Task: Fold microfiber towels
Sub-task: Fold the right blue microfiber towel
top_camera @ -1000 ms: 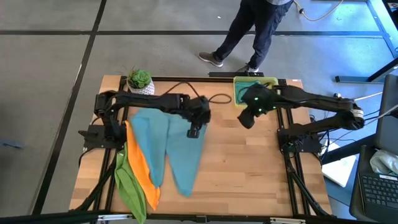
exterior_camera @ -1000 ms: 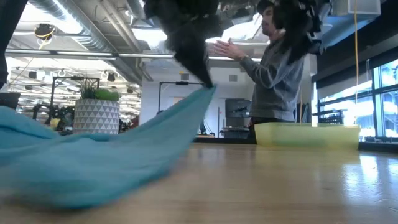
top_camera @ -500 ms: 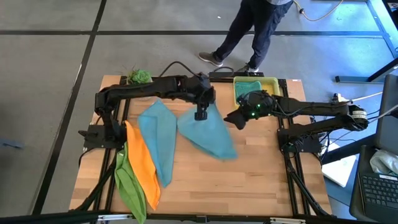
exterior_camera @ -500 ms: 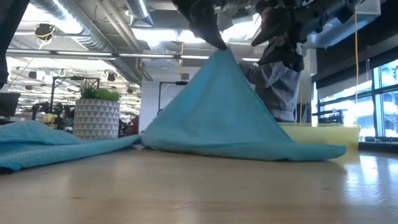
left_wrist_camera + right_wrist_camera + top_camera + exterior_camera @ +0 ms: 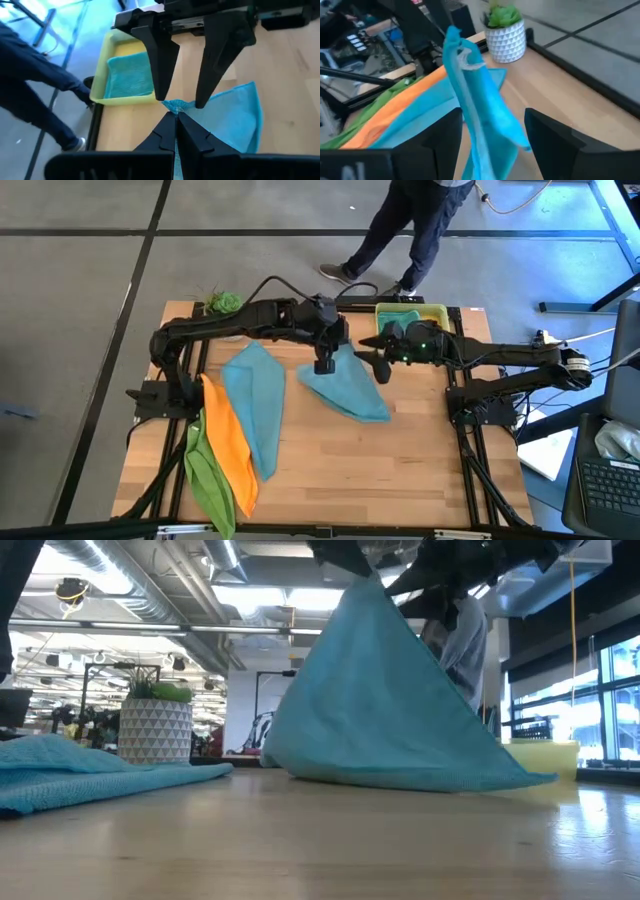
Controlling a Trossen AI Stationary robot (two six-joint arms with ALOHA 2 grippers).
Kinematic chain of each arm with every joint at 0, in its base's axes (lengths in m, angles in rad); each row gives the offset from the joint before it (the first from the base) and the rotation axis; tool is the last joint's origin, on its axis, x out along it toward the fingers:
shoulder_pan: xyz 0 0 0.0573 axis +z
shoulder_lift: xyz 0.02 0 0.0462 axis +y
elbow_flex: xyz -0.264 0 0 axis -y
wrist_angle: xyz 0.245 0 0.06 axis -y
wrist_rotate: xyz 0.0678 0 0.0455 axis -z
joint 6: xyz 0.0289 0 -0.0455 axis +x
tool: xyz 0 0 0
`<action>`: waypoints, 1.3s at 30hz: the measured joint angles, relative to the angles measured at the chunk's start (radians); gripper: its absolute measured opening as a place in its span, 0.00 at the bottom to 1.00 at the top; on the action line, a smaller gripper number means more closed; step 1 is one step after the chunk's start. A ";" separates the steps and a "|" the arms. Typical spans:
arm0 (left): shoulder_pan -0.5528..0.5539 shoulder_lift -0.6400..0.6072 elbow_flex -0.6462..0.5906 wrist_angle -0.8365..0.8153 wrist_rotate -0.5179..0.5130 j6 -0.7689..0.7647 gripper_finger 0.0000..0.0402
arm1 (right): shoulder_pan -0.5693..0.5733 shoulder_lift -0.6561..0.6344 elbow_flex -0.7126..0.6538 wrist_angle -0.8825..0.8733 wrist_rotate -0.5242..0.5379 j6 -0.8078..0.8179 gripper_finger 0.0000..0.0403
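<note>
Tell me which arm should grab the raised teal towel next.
Right. The right gripper is open with the teal towel hanging between its fingers, while the left gripper is shut on its top corner.

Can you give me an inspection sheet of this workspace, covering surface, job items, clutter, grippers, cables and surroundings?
Surface: light wooden table, bare across its near right part.
Job's things: one teal microfiber towel lifted by a corner; another teal towel, an orange towel and a lime green towel lie along the left side; a folded teal cloth sits in the yellow rectangular tray.
Clutter: small potted plant at the far left corner.
Grippers: left gripper shut on the lifted towel's corner; right gripper open, beside that corner.
Cables: black cable looping over the far edge.
Surroundings: a person's legs behind the table.
</note>
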 joint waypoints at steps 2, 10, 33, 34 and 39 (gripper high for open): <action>-0.007 0.000 0.012 -0.006 -0.026 -0.014 0.00 | 0.000 0.000 0.000 0.002 0.003 -0.013 0.54; -0.009 0.000 0.090 -0.006 -0.112 -0.024 0.00 | 0.001 0.049 0.000 -0.057 -0.091 0.003 0.54; -0.008 0.000 0.390 -0.261 -0.283 -0.013 0.00 | 0.001 0.063 0.000 -0.446 -0.124 -0.062 0.40; -0.009 0.000 0.392 -0.266 -0.286 -0.013 0.00 | 0.001 0.063 0.000 -0.453 -0.110 -0.063 0.36; -0.010 0.000 0.393 -0.262 -0.289 -0.016 0.00 | 0.000 0.064 0.000 -0.452 -0.094 -0.053 0.20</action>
